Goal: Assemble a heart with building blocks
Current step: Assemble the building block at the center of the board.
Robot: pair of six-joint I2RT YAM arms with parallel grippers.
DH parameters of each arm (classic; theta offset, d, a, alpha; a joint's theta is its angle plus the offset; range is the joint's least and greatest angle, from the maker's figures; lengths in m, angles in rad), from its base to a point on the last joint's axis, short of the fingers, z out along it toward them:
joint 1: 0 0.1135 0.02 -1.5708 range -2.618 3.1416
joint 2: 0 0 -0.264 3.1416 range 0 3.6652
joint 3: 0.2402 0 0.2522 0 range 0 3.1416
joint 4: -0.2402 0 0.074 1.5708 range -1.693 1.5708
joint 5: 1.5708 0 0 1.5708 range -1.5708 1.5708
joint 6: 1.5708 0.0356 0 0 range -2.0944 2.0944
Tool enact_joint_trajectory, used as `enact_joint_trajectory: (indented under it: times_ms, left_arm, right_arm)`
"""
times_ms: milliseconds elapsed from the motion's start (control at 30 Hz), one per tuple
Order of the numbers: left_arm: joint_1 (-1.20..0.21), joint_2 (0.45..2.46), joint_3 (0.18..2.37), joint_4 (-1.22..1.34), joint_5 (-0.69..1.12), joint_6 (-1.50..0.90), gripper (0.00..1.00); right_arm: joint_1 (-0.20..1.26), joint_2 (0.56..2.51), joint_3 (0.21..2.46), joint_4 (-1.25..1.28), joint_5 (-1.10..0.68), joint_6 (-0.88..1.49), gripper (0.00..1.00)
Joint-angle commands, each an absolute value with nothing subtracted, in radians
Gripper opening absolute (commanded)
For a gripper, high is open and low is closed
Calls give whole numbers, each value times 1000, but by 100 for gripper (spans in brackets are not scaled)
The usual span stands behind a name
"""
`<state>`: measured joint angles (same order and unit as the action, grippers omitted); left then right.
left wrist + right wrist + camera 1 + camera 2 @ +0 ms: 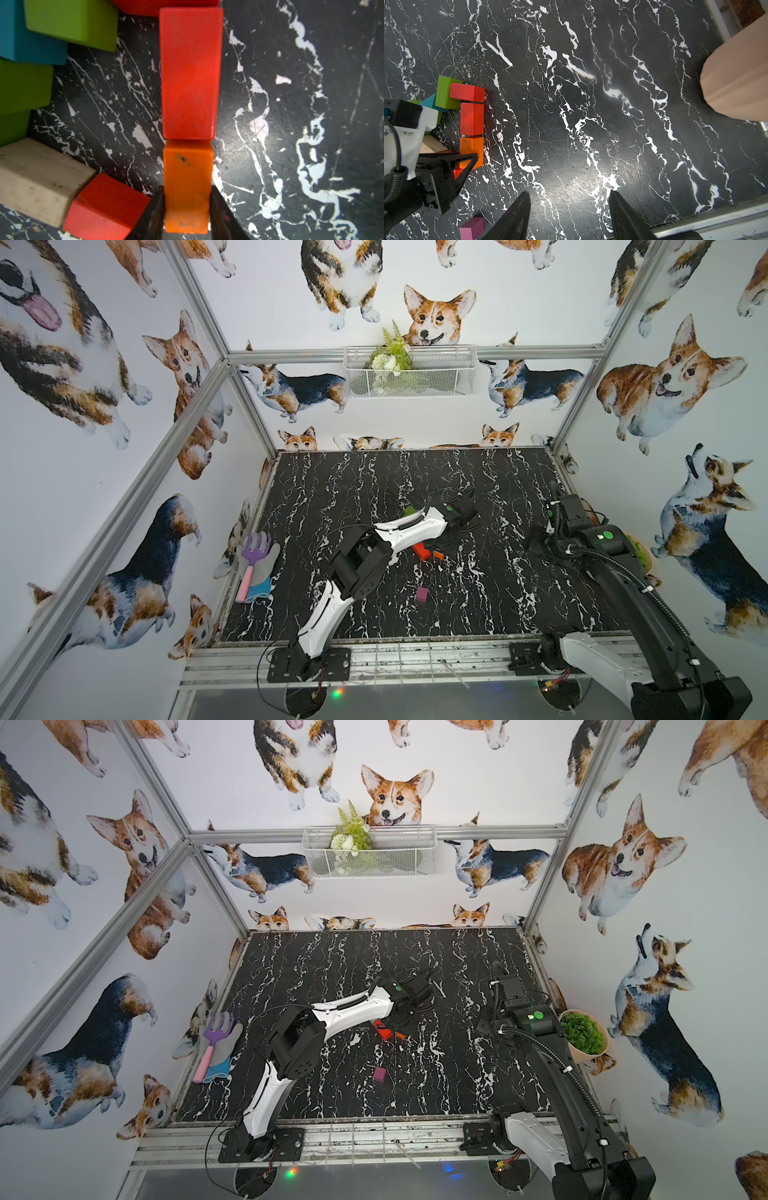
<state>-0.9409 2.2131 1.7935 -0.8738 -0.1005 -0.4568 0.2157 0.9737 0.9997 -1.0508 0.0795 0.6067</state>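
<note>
Closely, left gripper (187, 188) flanks smooth rectangular orange brick (188, 170), grip unclear; right gripper (569, 193) apart

Both top views, centre: left arm (407, 526) hides most of heart (420, 551). Right wrist view: pink cube (472, 228) cut by frame edge.

The table top (591, 145) is black stone-look with white veins. It is glossy, catches the light, and is finely scratched. The orange brick (188, 176) and the red brick (190, 72) wear smooth satin paint, the orange one flecked with dark marks. The beige brick (37, 178) is bare wood, matt and grimy. The green brick (70, 22) looks smooth and matt. On the far wall, the basket (436, 377) is white wire mesh, and the frame rail (540, 351) is dull brushed metal.
</note>
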Motion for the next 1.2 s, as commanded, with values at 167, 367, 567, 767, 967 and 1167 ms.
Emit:
enact_joint_trajectory:
  times_ms: [167, 367, 567, 767, 967, 1167]
  left_arm:
    - [-937, 2174, 1802, -899, -108, -468, 52]
    - [-939, 2087, 1791, -920, -108, -471, 55]
    - [-926, 1825, 1612, -901, -149, -513, 57]
    - [-931, 1521, 1276, -796, -81, -584, 58]
    - [-1027, 1348, 956, -644, 14, -712, 48]
    - [-1142, 1356, 800, -573, 49, -826, 27]
  right_arm:
    - [215, 971, 1001, -1055, 76, 607, 65]
    - [215, 971, 999, -1050, 68, 609, 69]
    - [216, 965, 982, -1025, 21, 598, 71]
    - [265, 995, 984, -1013, 36, 614, 71]
    - [374, 1039, 980, -992, 75, 671, 71]
    - [377, 1054, 994, -998, 85, 669, 71]
